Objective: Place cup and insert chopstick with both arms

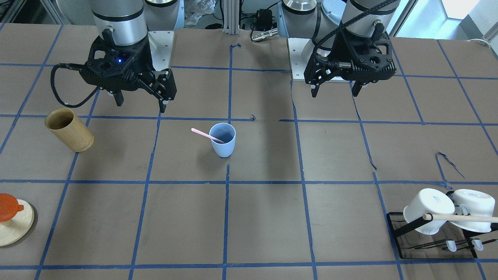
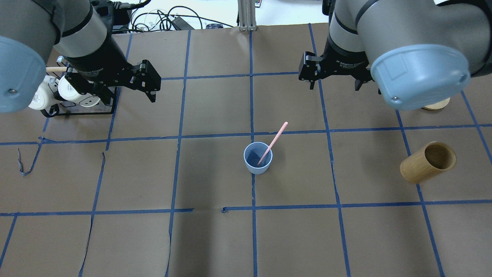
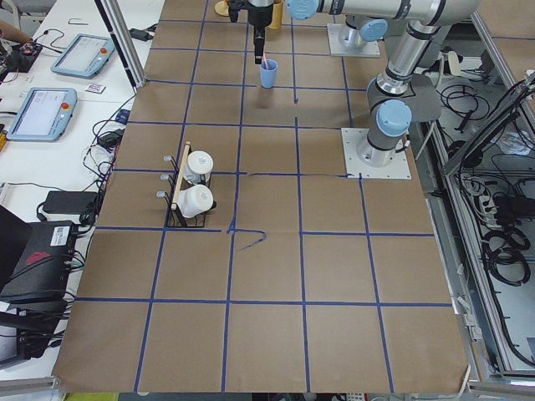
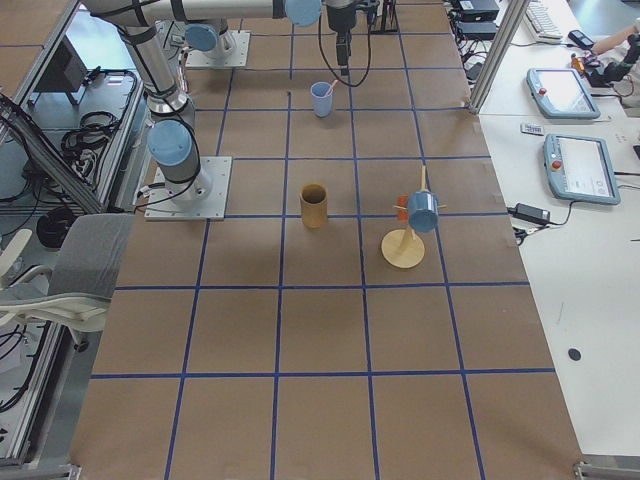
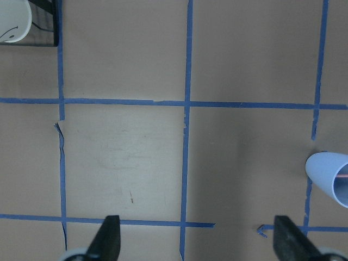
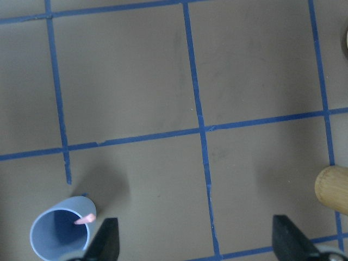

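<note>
The light blue cup (image 1: 223, 140) stands upright near the table's middle; it also shows in the overhead view (image 2: 258, 158). One pale pink chopstick (image 1: 205, 134) leans inside it, its upper end sticking out over the rim (image 2: 274, 141). My left gripper (image 1: 334, 94) hovers open and empty above the table, well away from the cup; its wrist view shows spread fingers (image 5: 109, 236) and the cup (image 5: 333, 176) at the right edge. My right gripper (image 1: 141, 105) is also open and empty, raised off to the cup's other side; its wrist view shows the cup (image 6: 58, 232) at lower left.
A tan bamboo cylinder (image 1: 70, 129) stands upright on my right side (image 2: 427, 161). A black rack with white mugs (image 1: 443, 217) stands at my far left (image 2: 69, 96). A round wooden stand (image 1: 13, 225) with an orange piece sits at my far right.
</note>
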